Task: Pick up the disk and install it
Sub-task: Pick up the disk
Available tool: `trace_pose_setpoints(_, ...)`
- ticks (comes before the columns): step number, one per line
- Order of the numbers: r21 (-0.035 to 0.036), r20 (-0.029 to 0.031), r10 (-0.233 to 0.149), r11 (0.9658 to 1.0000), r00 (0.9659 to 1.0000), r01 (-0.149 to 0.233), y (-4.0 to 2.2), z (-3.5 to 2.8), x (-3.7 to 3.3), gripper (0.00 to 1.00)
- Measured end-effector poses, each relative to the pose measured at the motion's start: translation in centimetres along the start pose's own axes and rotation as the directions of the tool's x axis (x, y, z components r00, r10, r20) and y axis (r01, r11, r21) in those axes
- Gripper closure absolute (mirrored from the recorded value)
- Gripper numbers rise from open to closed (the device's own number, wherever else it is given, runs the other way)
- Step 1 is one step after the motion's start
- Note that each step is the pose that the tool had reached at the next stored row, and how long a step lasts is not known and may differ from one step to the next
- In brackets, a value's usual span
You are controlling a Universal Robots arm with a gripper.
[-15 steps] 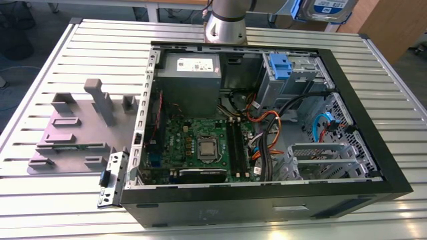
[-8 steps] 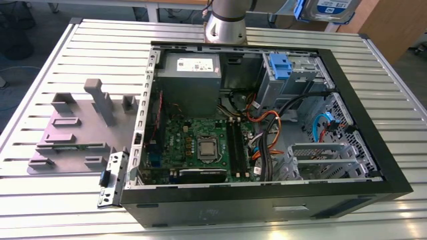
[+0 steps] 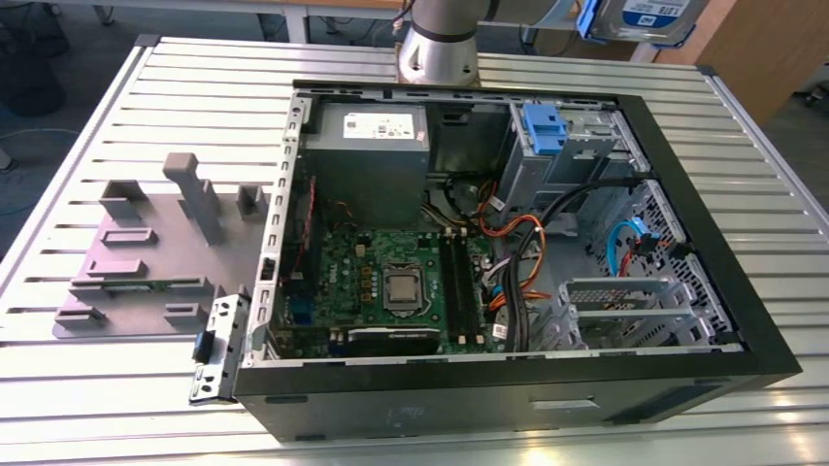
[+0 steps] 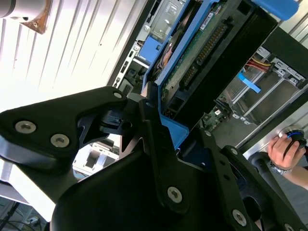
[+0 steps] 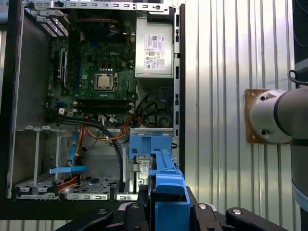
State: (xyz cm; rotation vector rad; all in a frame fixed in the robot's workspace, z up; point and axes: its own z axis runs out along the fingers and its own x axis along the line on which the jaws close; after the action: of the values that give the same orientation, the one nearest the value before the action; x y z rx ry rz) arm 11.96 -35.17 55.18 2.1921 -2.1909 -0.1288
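Note:
The disk point(image 3: 651, 14) hangs in the air above the far right corner of the open computer case point(image 3: 518, 388), its white-and-blue label and blue carrier edge showing at the exterior view's top. In the second wrist view my gripper point(image 4: 156, 122) is shut on the disk point(image 4: 202, 43), which is seen edge-on with its green circuit board and blue carrier. The first wrist view shows the carrier's blue end point(image 5: 168, 185) between the black fingers point(image 5: 139, 202), above the grey drive bay with its blue latch piece point(image 5: 149, 144).
Inside the case lie the motherboard point(image 3: 388, 272), the grey power supply point(image 3: 376, 131), orange and black cables point(image 3: 518, 252) and the bay's blue latch point(image 3: 545, 124). A grey fixture block point(image 3: 143, 252) stands on the slatted table. A person's hand point(image 4: 284, 147) grips a dark round object at the second wrist view's right edge.

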Motion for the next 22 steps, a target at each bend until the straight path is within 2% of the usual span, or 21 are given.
trace_pose_setpoints(22, -0.0018, 0.0001, 0.0, 1.0, 1.0, 0.0, -1.95, -0.16, 0.0, 0.63)
